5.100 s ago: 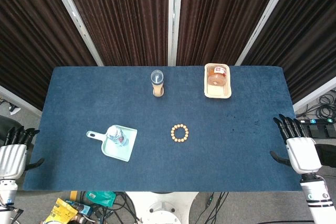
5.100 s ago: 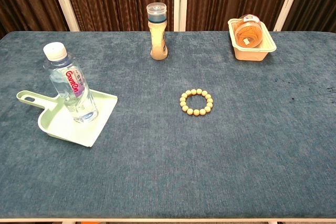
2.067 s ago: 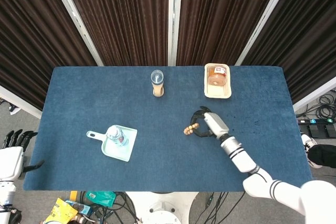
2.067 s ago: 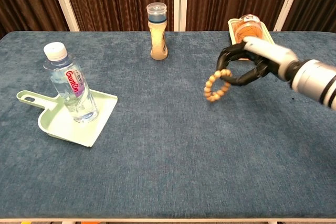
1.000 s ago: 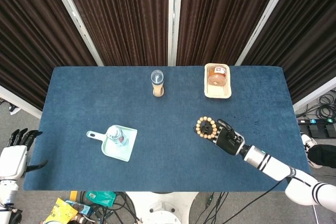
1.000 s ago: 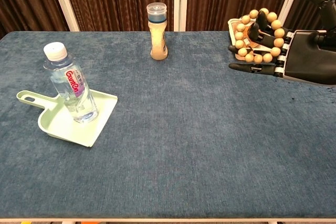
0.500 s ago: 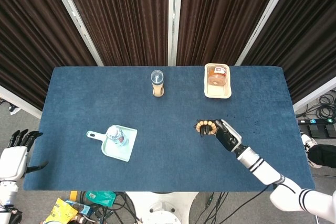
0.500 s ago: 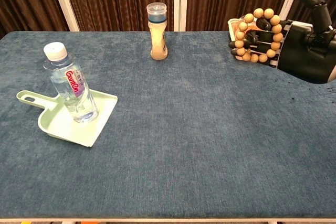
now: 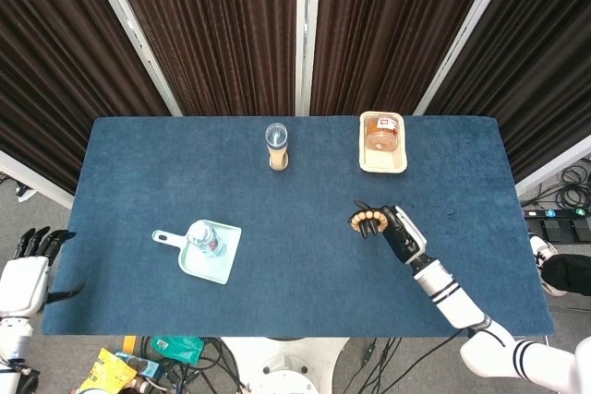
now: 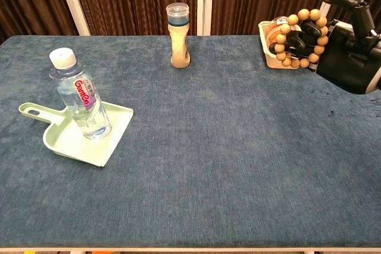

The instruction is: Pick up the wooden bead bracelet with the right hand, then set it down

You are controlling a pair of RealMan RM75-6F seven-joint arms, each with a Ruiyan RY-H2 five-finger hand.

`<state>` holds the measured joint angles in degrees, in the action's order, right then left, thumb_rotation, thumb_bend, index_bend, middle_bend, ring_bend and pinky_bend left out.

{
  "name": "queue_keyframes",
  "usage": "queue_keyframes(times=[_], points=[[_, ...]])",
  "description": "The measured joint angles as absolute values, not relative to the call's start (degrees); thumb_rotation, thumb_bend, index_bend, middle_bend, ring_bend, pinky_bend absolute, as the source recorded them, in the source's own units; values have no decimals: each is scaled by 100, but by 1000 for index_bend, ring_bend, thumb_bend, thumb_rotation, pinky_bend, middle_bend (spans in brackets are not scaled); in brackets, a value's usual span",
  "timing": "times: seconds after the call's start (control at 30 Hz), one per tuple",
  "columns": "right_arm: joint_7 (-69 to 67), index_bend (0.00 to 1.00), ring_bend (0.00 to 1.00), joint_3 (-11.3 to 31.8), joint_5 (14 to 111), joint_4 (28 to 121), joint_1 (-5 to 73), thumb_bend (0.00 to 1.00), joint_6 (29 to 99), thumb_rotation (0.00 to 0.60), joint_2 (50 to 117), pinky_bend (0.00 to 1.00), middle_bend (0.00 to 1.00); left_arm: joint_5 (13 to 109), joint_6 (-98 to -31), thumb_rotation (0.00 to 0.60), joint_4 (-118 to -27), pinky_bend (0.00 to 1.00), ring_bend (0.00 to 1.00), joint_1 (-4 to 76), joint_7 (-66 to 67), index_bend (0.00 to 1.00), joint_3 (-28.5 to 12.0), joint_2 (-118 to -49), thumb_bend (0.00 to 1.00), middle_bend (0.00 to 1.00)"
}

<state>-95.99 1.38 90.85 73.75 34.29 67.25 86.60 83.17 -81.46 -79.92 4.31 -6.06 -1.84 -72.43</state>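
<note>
bracelet looped on right hand fingers

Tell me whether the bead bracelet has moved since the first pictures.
Yes. The wooden bead bracelet has left the cloth mid-table; the right hand holds it raised, further right, before the tray.

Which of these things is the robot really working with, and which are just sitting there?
In use:
- round wooden bead bracelet, looped over the fingers
- right robot hand, holding it up

Just lying about:
- clear plastic water bottle standing in the pale green dustpan
- tan shaker bottle
- cream tray holding an orange jar
- left robot hand, idle off the table
</note>
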Motion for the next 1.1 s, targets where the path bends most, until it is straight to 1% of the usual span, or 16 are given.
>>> queue_keyframes(times=[0.13, 0.23, 0.3, 0.4, 0.5, 0.6, 0.77, 0.83, 0.93, 1.1], points=[[-9632, 754, 370, 160, 9074, 7361, 3434, 455, 6707, 134, 8665, 0, 676, 8303, -8105, 600, -7986, 20, 57, 453, -596, 189, -189, -7247, 35, 157], [-9591, 754, 370, 179, 9044, 7345, 3441, 555, 6669, 137, 8681, 0, 676, 8282, -8081, 600, -7972, 21, 57, 463, -602, 189, -194, -7252, 35, 157], [-9568, 758, 370, 190, 9031, 7333, 3444, 593, 6650, 160, 8692, 0, 676, 8270, -8061, 600, -7965, 20, 57, 470, -595, 189, -196, -7255, 35, 157], [-9537, 762, 370, 209, 9031, 7304, 3450, 588, 6646, 222, 8706, 0, 676, 8262, -8042, 600, -7958, 21, 57, 485, -590, 189, -201, -7258, 35, 157], [-9500, 762, 369, 210, 9053, 7274, 3448, 525, 6668, 256, 8711, 0, 676, 8252, -8032, 600, -7947, 20, 57, 493, -591, 189, -207, -7264, 34, 157], [-9491, 762, 370, 202, 9077, 7249, 3430, 476, 6706, 261, 8714, 0, 678, 8251, -8024, 600, -7939, 21, 57, 497, -582, 189, -205, -7268, 35, 157], [-9522, 762, 370, 228, 9045, 7250, 3417, 472, 6714, 254, 8699, 0, 678, 8255, -8022, 600, -7928, 20, 57, 505, -587, 188, -203, -7274, 34, 157], [-9566, 763, 370, 240, 9039, 7266, 3422, 513, 6706, 239, 8689, 0, 678, 8254, -8018, 600, -7930, 20, 57, 509, -585, 188, -204, -7271, 35, 157], [-9622, 763, 370, 259, 9030, 7287, 3441, 611, 6674, 217, 8680, 0, 678, 8252, -8020, 600, -7935, 20, 57, 512, -581, 188, -206, -7269, 35, 157], [-9783, 755, 370, 285, 9012, 7302, 3462, 733, 6639, 214, 8676, 0, 678, 8245, -8018, 600, -7946, 21, 57, 515, -575, 188, -208, -7260, 34, 157]])
